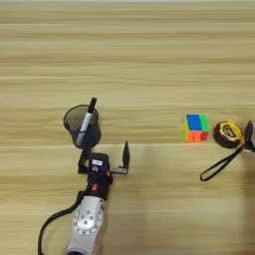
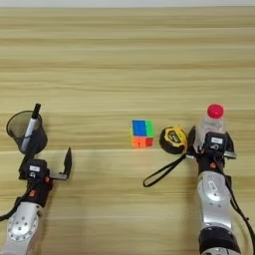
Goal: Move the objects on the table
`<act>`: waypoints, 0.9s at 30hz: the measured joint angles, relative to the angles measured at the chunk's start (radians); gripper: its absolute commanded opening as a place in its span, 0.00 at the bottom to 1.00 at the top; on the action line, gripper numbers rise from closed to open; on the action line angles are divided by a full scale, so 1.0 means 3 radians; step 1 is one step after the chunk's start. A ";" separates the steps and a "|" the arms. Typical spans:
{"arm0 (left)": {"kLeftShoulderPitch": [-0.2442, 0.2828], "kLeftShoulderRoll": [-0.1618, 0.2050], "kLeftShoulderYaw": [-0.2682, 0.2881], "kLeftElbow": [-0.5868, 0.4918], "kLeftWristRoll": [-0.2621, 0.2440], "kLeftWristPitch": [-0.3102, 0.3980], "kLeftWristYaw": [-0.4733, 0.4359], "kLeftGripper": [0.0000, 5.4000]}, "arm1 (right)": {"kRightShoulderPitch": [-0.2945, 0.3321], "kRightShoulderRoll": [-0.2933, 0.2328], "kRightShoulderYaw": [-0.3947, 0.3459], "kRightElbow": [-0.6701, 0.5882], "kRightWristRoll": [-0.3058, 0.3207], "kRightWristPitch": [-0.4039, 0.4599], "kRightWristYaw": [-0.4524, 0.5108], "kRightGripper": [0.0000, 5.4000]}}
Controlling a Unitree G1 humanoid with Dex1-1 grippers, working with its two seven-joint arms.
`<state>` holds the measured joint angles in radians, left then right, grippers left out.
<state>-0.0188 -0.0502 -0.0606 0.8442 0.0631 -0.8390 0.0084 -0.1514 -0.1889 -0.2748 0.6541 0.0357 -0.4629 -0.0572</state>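
Observation:
A black mesh cup (image 2: pixel 19 124) with a black marker (image 2: pixel 31 124) leaning in it stands at the left of the table (image 1: pixel 129 60). My left gripper (image 2: pixel 49 155) is open just in front of the cup, its left finger against the cup's near side. A multicoloured puzzle cube (image 2: pixel 142 133) sits mid-table, with a yellow-black tape measure (image 2: pixel 173 139) right beside it and its strap (image 2: pixel 162 174) trailing toward me. The small clear bottle (image 2: pixel 211 125) with a red cap (image 2: pixel 215 110) stands upright between the fingers of my right gripper (image 2: pixel 211 142), which straddle it with gaps on both sides.
The right gripper's left finger (image 2: pixel 191 138) is close to the tape measure. The left arm's black cable (image 1: pixel 50 224) loops back along the arm's left side.

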 measured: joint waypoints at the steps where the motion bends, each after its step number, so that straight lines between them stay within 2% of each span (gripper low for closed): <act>1: 0.0000 0.0000 0.0000 0.0001 0.0000 0.0000 0.0000 1.00 | 0.0001 0.0008 0.0000 -0.0001 0.0017 0.0000 0.0001 0.90; 2: 0.0000 0.0000 0.0000 0.0001 0.0000 0.0000 0.0000 1.00 | 0.0002 0.0013 0.0001 -0.0002 0.0022 0.0000 0.0002 0.98; 3: 0.0000 0.0000 0.0000 0.0001 0.0000 0.0000 0.0000 1.00 | 0.0005 0.0020 0.0003 -0.0008 0.0034 0.0000 0.0003 0.99; 11: 0.0000 0.0000 -0.0002 0.0001 0.0000 -0.0001 0.0001 1.00 | 0.0245 0.0104 -0.0010 -0.0266 0.0170 0.0078 0.0006 0.99; 18: 0.0022 -0.0001 -0.0015 -0.0057 0.0005 -0.0002 0.0009 1.00 | 0.0913 0.0294 0.0150 -0.0901 0.0250 0.0287 0.0187 0.99; 21: 0.0043 -0.0001 -0.0018 -0.0097 0.0005 -0.0001 0.0016 1.00 | 0.1079 0.0326 0.0189 -0.1008 0.0232 0.0343 0.0221 0.99; 27: 0.0085 0.0000 -0.0021 -0.0135 0.0005 -0.0001 0.0025 1.00 | 0.1444 0.0481 0.0464 -0.1143 0.0126 0.0313 0.0330 0.99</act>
<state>0.0066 -0.0503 -0.0671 0.8039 0.0645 -0.8393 0.0160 0.2818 -0.0446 -0.1356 0.3112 0.0733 -0.3691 0.0419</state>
